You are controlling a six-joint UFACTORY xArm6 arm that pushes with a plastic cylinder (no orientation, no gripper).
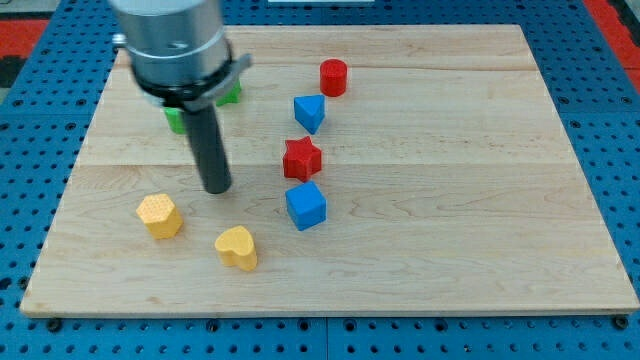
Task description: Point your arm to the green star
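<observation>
The green star-shaped block (176, 120), mostly hidden, orientation untellable, lies at 12 o'clock from my tip (217, 190); a pale wooden worktop (450, 220) sits on blue pegboard (610, 100); the jawless tool touches nothing.

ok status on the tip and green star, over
My tip on bare board, between the greens and yellows. Green star not confirmed: two green blocks mostly hidden behind arm. Nothing between.

Robotics laboratory test bench. Indicators: a blue perforated mounting base (30, 150) with a regular hole grid, a wooden board (450, 200) laid on it, and an industrial arm housing (170, 40), probably metal.
</observation>
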